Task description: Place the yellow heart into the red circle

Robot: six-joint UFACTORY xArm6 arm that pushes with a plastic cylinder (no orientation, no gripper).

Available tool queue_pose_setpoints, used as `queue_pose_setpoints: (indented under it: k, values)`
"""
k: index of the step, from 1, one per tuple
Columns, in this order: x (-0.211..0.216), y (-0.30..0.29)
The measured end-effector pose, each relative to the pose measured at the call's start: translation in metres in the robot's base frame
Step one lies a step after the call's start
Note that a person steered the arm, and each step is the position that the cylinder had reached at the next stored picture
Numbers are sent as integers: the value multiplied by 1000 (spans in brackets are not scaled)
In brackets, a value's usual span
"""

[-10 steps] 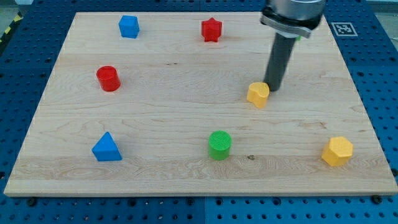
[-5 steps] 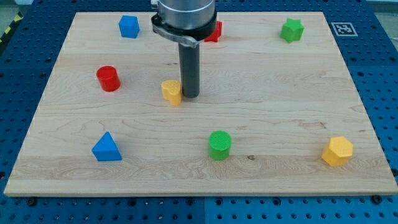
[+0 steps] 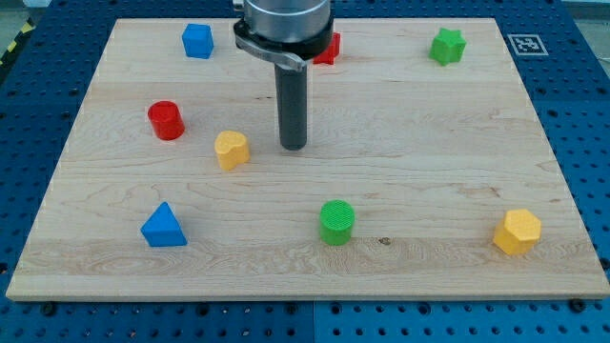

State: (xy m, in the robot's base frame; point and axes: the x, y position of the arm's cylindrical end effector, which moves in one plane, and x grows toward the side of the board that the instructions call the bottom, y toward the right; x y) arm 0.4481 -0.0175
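The yellow heart (image 3: 232,150) lies on the wooden board left of centre. The red circle (image 3: 166,120), a short red cylinder, stands to its upper left, a small gap apart. My tip (image 3: 294,147) rests on the board to the right of the yellow heart, with a clear gap between them. The rod rises straight up to the arm's head at the view's top.
A blue block (image 3: 197,40) and a red star (image 3: 328,47), partly hidden by the arm, sit along the top. A green star (image 3: 446,46) is at top right. A blue triangle (image 3: 163,226), a green cylinder (image 3: 336,221) and a yellow hexagon (image 3: 518,232) lie along the bottom.
The yellow heart has slid left across the board, from right of centre to near the red circle. My tip followed it leftward, then stopped while the heart moved on a little.
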Motion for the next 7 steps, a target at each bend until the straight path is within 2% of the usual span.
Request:
queue_pose_setpoints:
  k: [1,2,3,4,6,7]
  values:
    - [20,-36]
    - [19,-95]
    - [18,-117]
    - [30,-105]
    - [2,-83]
    - [1,-122]
